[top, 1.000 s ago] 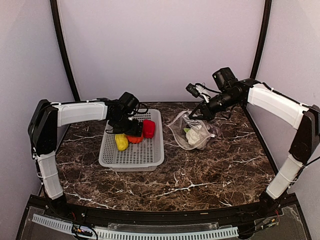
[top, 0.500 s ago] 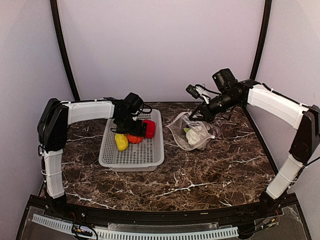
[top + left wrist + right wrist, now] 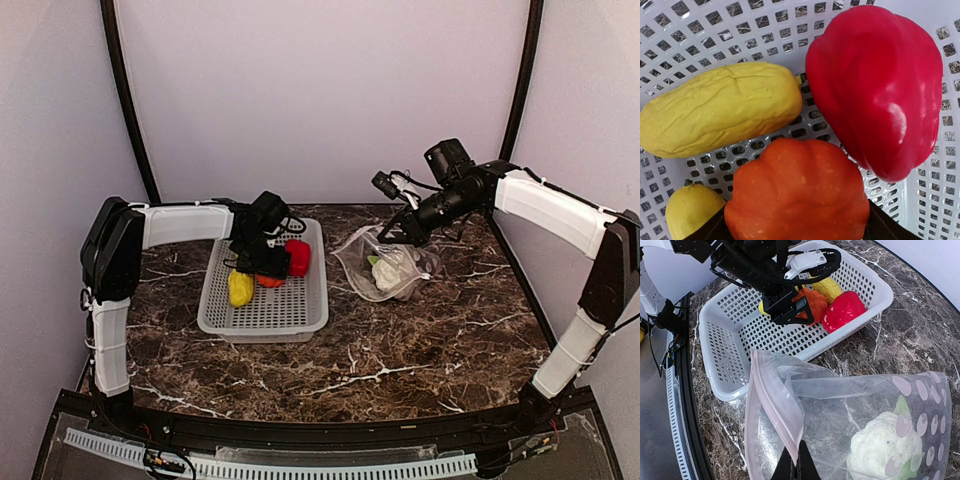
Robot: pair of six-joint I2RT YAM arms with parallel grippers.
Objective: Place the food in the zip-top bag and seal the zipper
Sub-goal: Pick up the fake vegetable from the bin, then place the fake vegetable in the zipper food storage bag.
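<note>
The food lies in two places. An orange pumpkin piece, a red pepper and a long yellow piece sit in the white mesh basket. My left gripper reaches down into the basket, a dark finger pressed on each side of the orange piece, which still rests on the mesh. The clear dotted zip-top bag lies right of the basket with a pale cabbage-like piece inside. My right gripper is shut on the pinkish zipper strip, lifting the upper lip so the mouth gapes toward the basket.
A second small yellow piece lies beside the orange one at the basket floor. The basket's right rim sits just left of the bag's mouth. Dark marble table stretches toward the arm bases.
My left gripper has slid a little right and lower in the basket, its fingers coming in around the orange piece. The right gripper and the bag have stayed put.
</note>
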